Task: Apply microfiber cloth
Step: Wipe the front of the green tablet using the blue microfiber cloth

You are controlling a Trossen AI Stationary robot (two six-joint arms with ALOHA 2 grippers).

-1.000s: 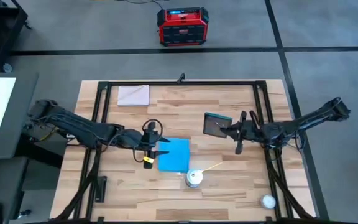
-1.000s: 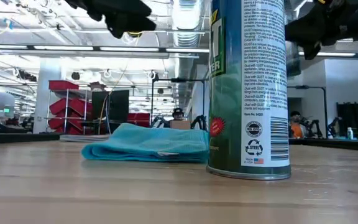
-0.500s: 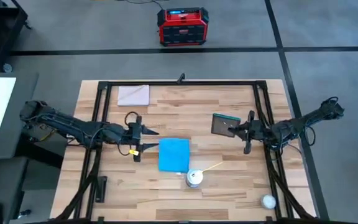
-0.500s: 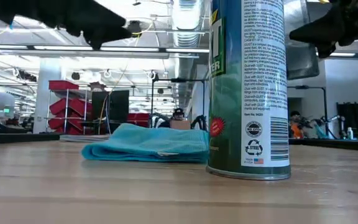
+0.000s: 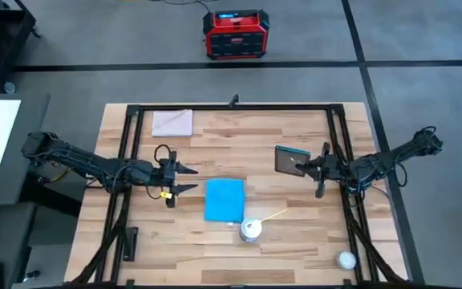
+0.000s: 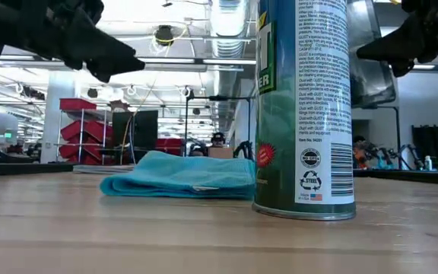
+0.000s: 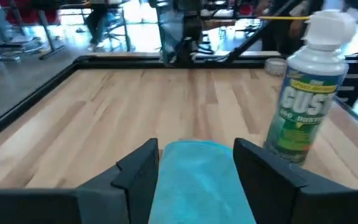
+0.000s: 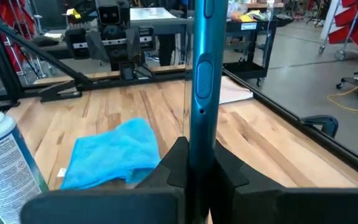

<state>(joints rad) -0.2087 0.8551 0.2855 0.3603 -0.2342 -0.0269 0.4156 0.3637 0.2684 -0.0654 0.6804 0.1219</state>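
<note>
In the low view the can point(image 6: 303, 106) runs off the top edge, nozzle unseen, and hides the cloth's point(image 6: 181, 176) right end. In the right wrist view the tablet point(image 8: 201, 81) stands edge-on, screen unseen, top cut off. The ball-like object point(image 5: 345, 259) is too small to identify.

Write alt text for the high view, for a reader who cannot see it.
A sky-blue microfiber cloth lies flat on a wooden table, with a spray can just beside it. The left gripper, open, hovers beside the cloth, while the right gripper holds a dark teal tablet above the table.
</note>
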